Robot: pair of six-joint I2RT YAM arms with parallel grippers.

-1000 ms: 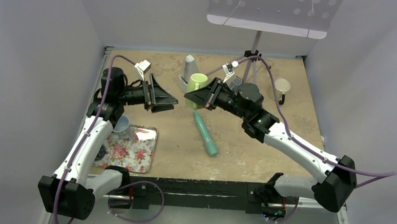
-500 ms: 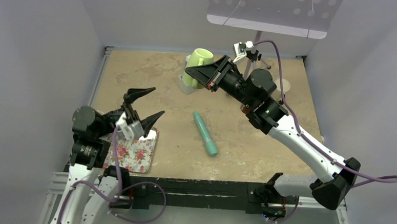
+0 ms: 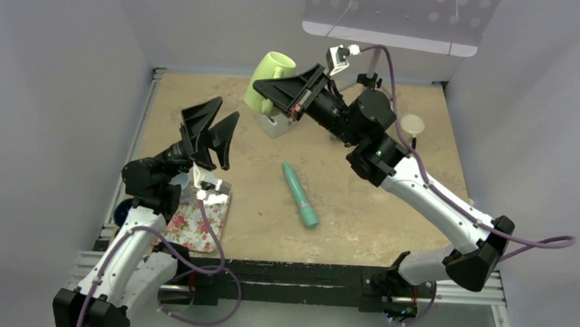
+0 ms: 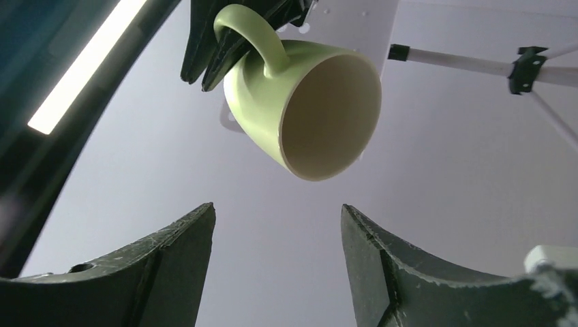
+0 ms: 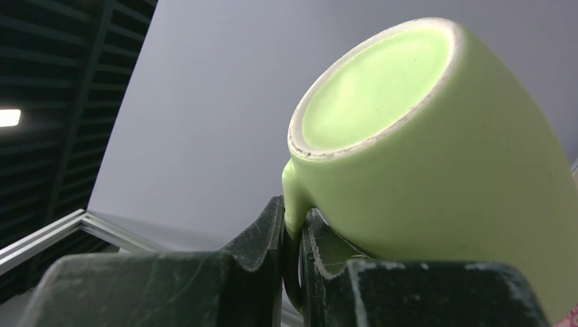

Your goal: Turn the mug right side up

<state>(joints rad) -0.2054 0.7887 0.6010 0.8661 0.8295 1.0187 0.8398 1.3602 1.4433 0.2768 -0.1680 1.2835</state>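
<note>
"Holding what, exactly, was the right gripper (image 5: pixel 293 221)?"

"Its jaws were pinched onto the handle of the pale green ceramic mug (image 3: pixel 267 78), which hung in the air over the far side of the sandy-brown table (image 3: pixel 255 207)."

"Which way was the mug turned?"

"It was tilted, with its base up and its mouth facing down and out toward the left gripper (image 4: pixel 276 218). The left wrist view looked straight into the cream interior."

"Was the left gripper touching it?"

"No. It pointed upward with its jaws spread wide and nothing between them, below the mug and apart from it."

"What else was on the table?"

"A teal cylindrical tube (image 3: pixel 300 195) lay near the middle. A flower-patterned rectangular tray (image 3: pixel 190 226) sat at the near left, beside the left arm."
</note>
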